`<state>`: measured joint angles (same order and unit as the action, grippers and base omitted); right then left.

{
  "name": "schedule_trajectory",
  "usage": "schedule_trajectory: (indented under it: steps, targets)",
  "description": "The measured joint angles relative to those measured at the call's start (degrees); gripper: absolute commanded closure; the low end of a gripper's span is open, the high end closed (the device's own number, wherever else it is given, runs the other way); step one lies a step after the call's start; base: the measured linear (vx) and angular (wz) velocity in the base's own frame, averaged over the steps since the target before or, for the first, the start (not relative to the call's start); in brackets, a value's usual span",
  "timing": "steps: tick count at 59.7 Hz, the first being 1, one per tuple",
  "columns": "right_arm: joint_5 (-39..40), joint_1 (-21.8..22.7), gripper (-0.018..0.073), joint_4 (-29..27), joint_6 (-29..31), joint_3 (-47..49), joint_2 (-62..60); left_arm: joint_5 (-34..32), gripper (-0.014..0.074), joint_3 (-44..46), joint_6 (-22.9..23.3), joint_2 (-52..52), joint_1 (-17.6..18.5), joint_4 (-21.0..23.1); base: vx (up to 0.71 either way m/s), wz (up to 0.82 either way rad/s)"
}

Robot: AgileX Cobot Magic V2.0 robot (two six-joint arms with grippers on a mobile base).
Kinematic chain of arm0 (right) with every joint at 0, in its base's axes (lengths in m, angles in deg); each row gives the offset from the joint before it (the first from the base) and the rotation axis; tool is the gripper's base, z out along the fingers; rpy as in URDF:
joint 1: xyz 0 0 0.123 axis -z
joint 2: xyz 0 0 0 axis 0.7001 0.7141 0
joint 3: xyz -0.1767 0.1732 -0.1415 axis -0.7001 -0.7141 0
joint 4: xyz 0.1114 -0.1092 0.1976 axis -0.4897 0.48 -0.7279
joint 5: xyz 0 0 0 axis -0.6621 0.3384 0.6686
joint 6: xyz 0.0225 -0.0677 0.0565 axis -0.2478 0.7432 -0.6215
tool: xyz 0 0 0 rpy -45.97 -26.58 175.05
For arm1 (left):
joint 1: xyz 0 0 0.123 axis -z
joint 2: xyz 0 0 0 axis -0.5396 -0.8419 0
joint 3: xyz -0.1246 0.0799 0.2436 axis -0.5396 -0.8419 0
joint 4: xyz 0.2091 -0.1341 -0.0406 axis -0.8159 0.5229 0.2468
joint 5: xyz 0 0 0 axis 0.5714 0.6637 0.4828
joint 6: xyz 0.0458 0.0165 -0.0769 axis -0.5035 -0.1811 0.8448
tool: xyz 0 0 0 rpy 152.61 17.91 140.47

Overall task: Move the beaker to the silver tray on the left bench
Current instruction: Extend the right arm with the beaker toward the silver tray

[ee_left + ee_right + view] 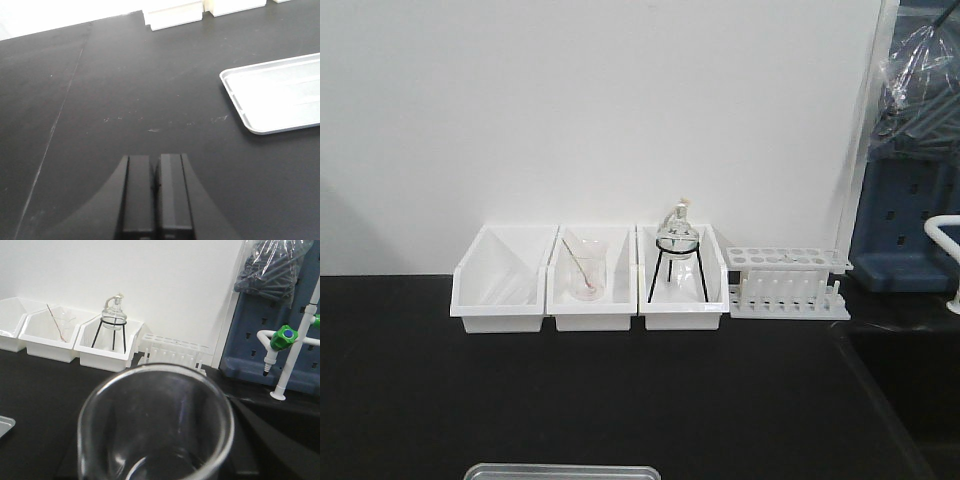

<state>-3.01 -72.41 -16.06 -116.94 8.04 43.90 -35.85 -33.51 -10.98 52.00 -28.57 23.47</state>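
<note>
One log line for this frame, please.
beaker: empty, filling right wrist view | right gripper: jaws hidden | left gripper: jaws closed, empty, over left bench | silver tray: bare where visible, beaker not on it yet

- The beaker (155,425) is filling the right wrist view and blurring at close range, with its base running off the lower edge.
- The silver tray (562,470) is showing only a sliver of rim at the front view's bottom edge. In the left wrist view its right part is running out of frame.
- The left gripper (156,159), fingers pressed together, is being cut off by the lower edge.
- The white bins (172,15) are being cropped by the left wrist view's top edge.
</note>
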Motion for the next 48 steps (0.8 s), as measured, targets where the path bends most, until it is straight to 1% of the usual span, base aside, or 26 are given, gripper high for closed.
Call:
schedule_trajectory:
  steps: [5, 10, 13, 21, 24, 27, 32, 38, 43, 48]
  targets:
    - [0.53, 0.00, 0.0570, 0.81, 0.00, 0.00, 0.00, 0.00, 0.0595, 0.00, 0.00, 0.00, 0.00, 0.00, 0.00, 0.00]
    - [3.14, 0.00, 0.0570, 1.28, -0.40, 0.00, 0.00, 0.00, 0.0595, 0.00, 0.00, 0.00, 0.00, 0.00, 0.00, 0.00]
    - [5.96, 0.00, 0.0570, 1.74, -0.57, 0.00, 0.00, 0.00, 0.0595, 0.00, 0.00, 0.00, 0.00, 0.00, 0.00, 0.00]
    - [17.06, 0.00, 0.0570, 5.05, -1.03, 0.00, 0.35, 0.00, 0.0595, 0.00, 0.00, 0.00, 0.00, 0.00, 0.00, 0.00]
    - [19.71, 0.00, 0.0570, 5.81, -2.17, 0.00, 1.55, 0.00, 0.0595, 0.00, 0.00, 0.00, 0.00, 0.00, 0.00, 0.00]
    - [20.73, 0.00, 0.0570, 6.05, -3.57, 0.17, 3.20, 0.00, 0.0595, 0.00, 0.00, 0.00, 0.00, 0.00, 0.00, 0.00]
    - [21.13, 0.00, 0.0570, 6.25, -6.70, 1.46, 8.49, 0.00, 0.0595, 0.00, 0.00, 0.00, 0.00, 0.00, 0.00, 0.00]
    - [22.44, 0.00, 0.0570, 6.43, -7.99, 4.84, 18.47, 0.00, 0.0595, 0.00, 0.00, 0.00, 0.00, 0.00, 0.00, 0.00]
    - [25.80, 0.00, 0.0570, 6.68, -8.18, 8.55, 28.33, 0.00, 0.0595, 0.00, 0.00, 0.00, 0.00, 0.00, 0.00, 0.00]
    - [31.75, 0.00, 0.0570, 6.98, -8.25, 13.06, 39.68, 0.00, 0.0595, 0.00, 0.00, 0.00, 0.00, 0.00, 0.00, 0.00]
